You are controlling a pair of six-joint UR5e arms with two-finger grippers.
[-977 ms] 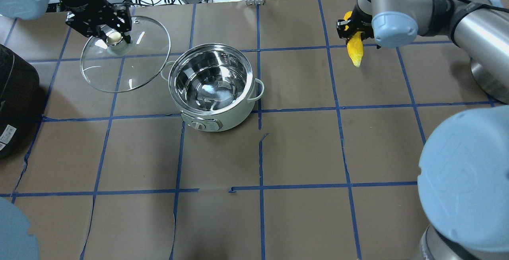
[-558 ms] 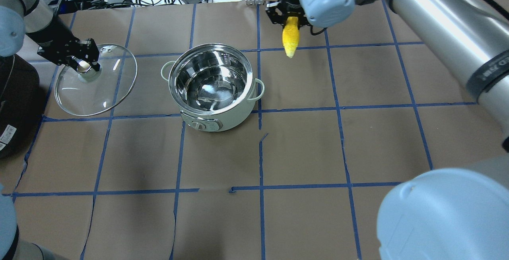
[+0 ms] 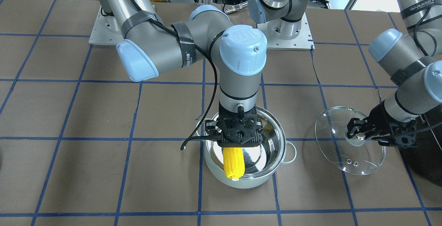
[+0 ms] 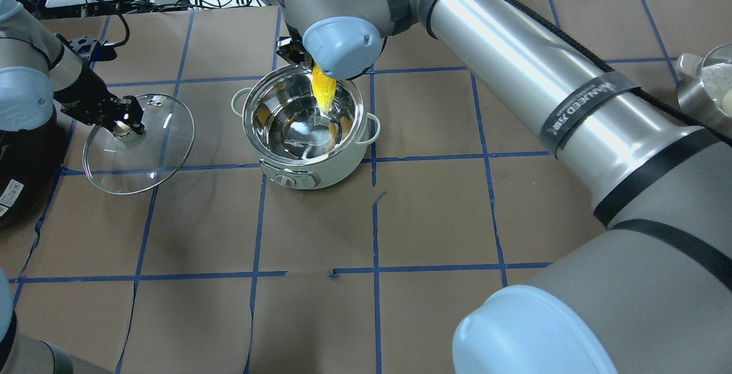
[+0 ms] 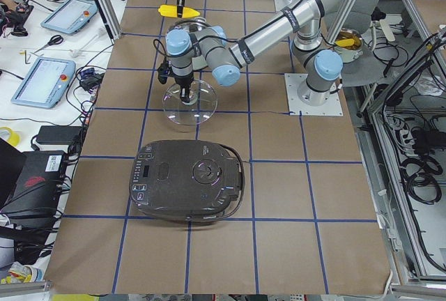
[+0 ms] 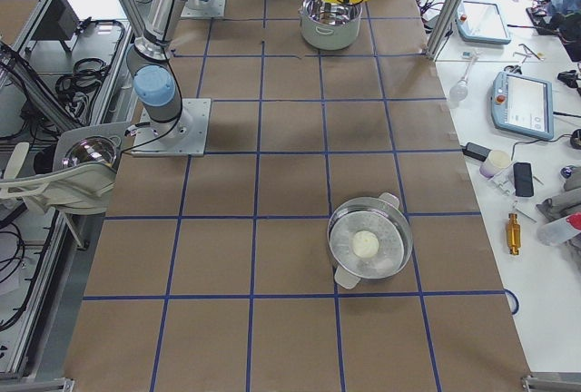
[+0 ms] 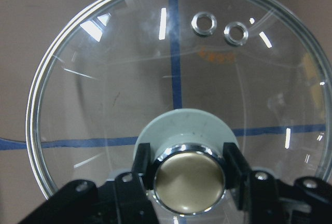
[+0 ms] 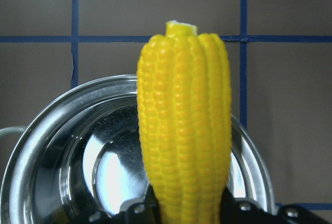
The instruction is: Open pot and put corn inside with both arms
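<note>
**Step (judged):** lid-off done; corn insertion in hand, approx. at drop-off pos.

1. **Left of overhead frame:** L tool [image 4: 124,124], fingers [image 7: 142,164] clamped either side of brass knob [image 7: 189,177], holds glass lid [image 4: 154,159] aside, well apart from pot. Lid tilted; whether its low edge touches table [image 4: 434,208]: cannot tell.
2. **Ctr:** pot [image 4: 334,172], uncovered, steel interior holding nothing yet.
3. **Ctr, upper part of pot mouth:** corn [image 4: 323,91], narrow end clamped in R tool [image 3: 236,146]. Hangs over the pot's far side from robot, appears above rim [image 4: 244,112] level, touching no steel.

**Next (judged):** R tool shifts toward pot ctr and/or lowers, then lets go. In front view corn overlaps the rim at lower frame, so a release this near the edge risks a bounce-out. L tool need only hold lid clear.

**Axis:** corn's long axis runs on from R tool's own line, steep. Thick free end w/ pale stub [image 8: 181,27] points down into pot, i.e. toward lower frame in overhead and front views alike. Exact tilt off vertical: cannot tell. Prob. tips over on release, ends leaning on wall or flat on bottom.
</note>
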